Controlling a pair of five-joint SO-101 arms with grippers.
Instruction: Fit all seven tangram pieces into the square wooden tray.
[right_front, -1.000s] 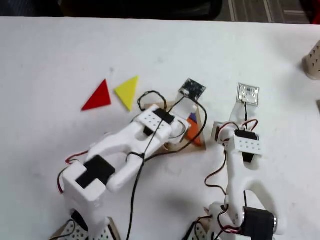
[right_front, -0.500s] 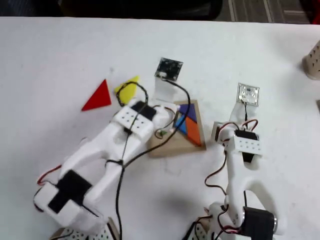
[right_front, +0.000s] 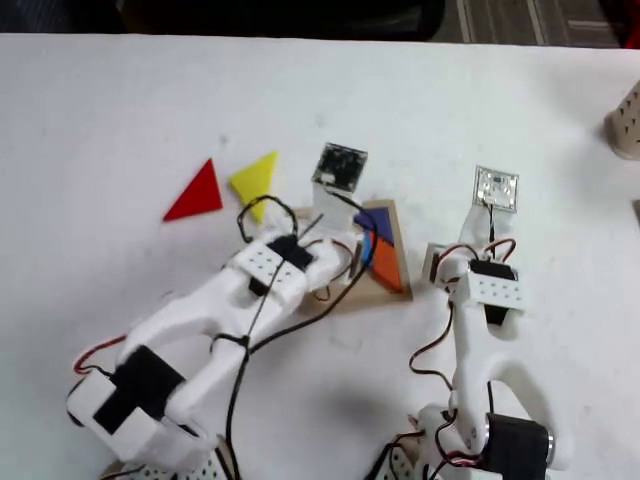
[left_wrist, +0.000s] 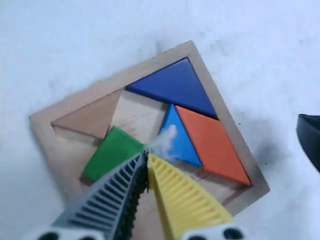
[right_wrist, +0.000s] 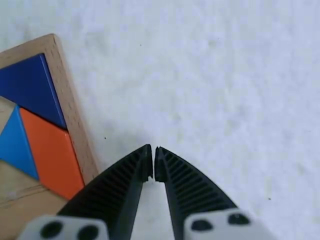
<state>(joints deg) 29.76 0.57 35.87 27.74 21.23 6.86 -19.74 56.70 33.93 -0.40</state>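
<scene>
Okay, left gripper (left_wrist: 146, 160): fingers pressed together, nothing between them, tips over the wooden tray (left_wrist: 112, 84) at the corner of the green square (left_wrist: 112, 152) (contact or hover, cannot tell). Right gripper (right_wrist: 153, 155): also clenched and empty, over bare table just beside the tray's rim on the orange side.

Seated in the tray are the dark blue triangle (left_wrist: 172, 85), orange parallelogram (left_wrist: 212, 145), light blue triangle (left_wrist: 184, 149), the green square and a tan triangle (left_wrist: 92, 117). Bare wood shows between them. The red triangle (right_front: 197, 193) and yellow triangle (right_front: 255, 180) lie flat on the table, near each other and apart from the tray on the left arm's side, so two are likely left to fit.

Handling guess: the pieces look thin, stiff, light and smooth, so they will probably skate on the table if nudged. Pinching a triangle across its two short edges near the corner looks safest, with the fingers coming straight down. A loose grip could let it pivot.
</scene>
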